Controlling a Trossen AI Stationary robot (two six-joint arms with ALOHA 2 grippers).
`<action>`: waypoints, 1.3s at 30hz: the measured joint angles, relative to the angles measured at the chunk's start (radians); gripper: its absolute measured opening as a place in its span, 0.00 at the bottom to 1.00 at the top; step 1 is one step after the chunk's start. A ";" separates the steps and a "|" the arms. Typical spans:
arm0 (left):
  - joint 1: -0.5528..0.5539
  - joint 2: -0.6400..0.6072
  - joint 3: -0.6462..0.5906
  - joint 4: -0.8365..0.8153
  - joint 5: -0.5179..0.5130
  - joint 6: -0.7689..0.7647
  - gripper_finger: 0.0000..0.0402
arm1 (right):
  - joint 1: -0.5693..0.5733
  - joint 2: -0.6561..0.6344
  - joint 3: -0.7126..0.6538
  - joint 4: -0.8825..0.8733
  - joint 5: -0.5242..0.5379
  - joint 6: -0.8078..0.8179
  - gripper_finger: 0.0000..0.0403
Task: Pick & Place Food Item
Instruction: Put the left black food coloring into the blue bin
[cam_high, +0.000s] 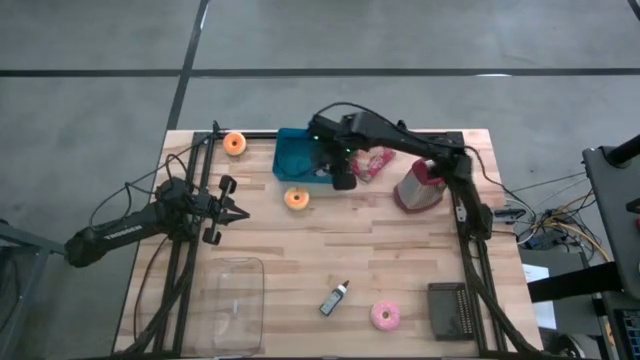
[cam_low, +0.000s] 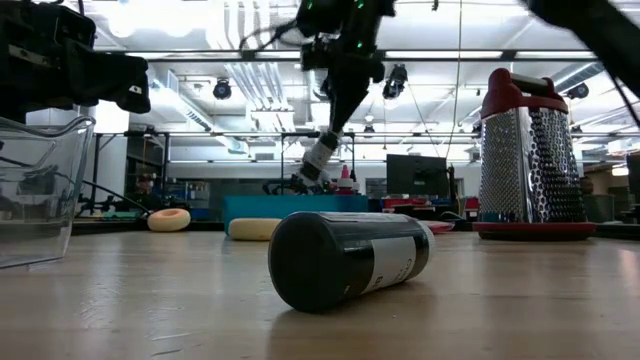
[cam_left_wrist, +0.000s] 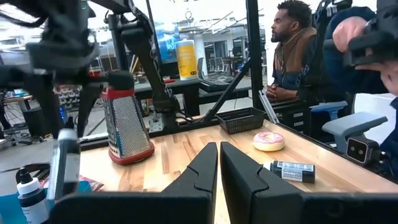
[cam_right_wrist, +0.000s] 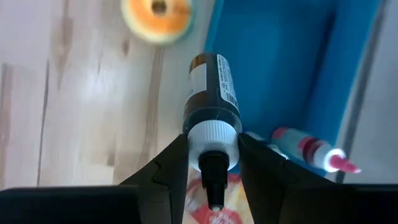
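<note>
One dark bottle (cam_right_wrist: 211, 93) is clamped by the right tool (cam_right_wrist: 213, 163) above the blue bin (cam_high: 297, 155) rim; released now, it may tumble onto the bench (cam_high: 400, 260). The left tool (cam_left_wrist: 219, 163) is closed, empty.

Matt wooden table (cam_high: 380, 270); perforated metal grater (cam_low: 528, 165); clear glossy plastic container (cam_high: 233, 300).
</note>
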 joint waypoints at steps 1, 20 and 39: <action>0.000 0.000 0.000 0.000 0.000 0.000 0.06 | -0.011 0.033 0.045 -0.033 -0.003 0.000 0.28; 0.000 0.002 0.000 0.000 0.000 0.000 0.06 | -0.084 0.107 0.125 -0.031 0.012 -0.060 0.29; 0.000 0.002 0.000 0.000 0.000 0.000 0.06 | -0.087 0.112 -0.014 0.102 0.008 -0.132 0.29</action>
